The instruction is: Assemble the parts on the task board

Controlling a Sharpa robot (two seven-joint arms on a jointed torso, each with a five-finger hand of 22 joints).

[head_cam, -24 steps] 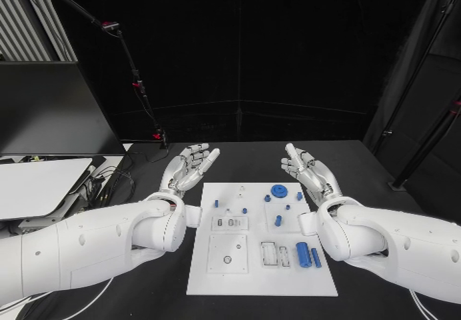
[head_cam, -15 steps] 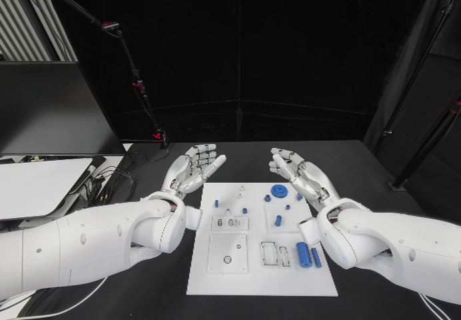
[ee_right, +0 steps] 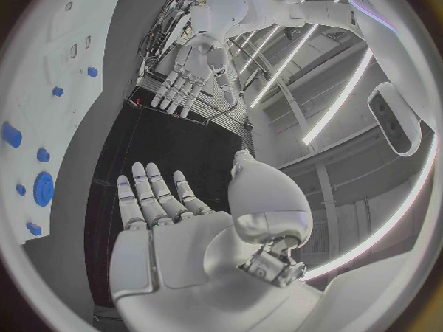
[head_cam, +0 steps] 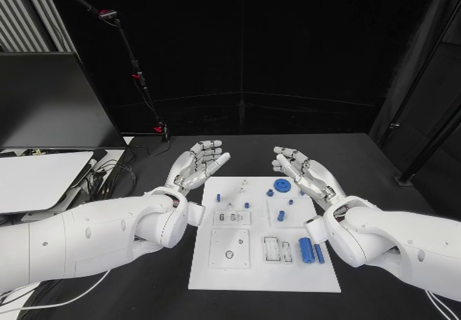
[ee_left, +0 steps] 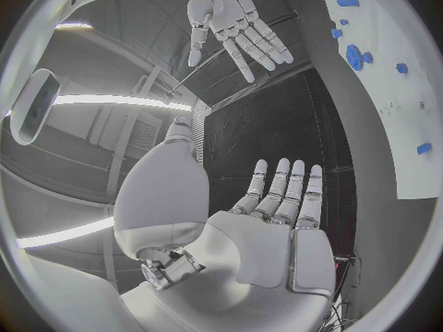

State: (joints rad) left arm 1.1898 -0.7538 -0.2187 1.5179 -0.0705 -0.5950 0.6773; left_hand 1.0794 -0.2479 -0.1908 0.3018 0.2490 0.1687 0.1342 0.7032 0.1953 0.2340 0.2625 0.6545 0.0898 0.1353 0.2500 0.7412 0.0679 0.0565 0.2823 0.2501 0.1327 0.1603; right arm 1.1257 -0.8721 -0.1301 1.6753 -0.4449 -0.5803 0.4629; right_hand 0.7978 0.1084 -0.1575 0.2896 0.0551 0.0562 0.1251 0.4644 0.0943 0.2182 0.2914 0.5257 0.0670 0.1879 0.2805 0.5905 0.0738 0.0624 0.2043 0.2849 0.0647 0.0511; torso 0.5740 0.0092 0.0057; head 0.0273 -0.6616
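Note:
The white task board [head_cam: 261, 277] lies flat in the middle of the black table. On it are a round blue part [head_cam: 282, 185], a long blue cylinder [head_cam: 304, 250], a thin blue bar [head_cam: 319, 253] and several small blue pegs [head_cam: 280, 215]. My left hand [head_cam: 196, 165] is raised beyond the board's far left corner, fingers straight and apart, holding nothing. My right hand [head_cam: 304, 173] hovers beyond the far right corner, palm turned inward, fingers spread and empty. The left wrist view shows the left hand [ee_left: 277, 221] flat with the right hand [ee_left: 231, 18] across from it and the board [ee_left: 387, 74] beside.
A black monitor [head_cam: 48, 100] and a white surface [head_cam: 34, 180] stand to the left of the table. A thin stand with red clips [head_cam: 139, 80] rises behind the table's far left. A dark pole [head_cam: 428, 143] leans at the right.
The whole head picture has shifted, so the camera moved. My right hand has come in a little toward the board's middle. My left hand has stayed near the far left corner. Both stay empty.

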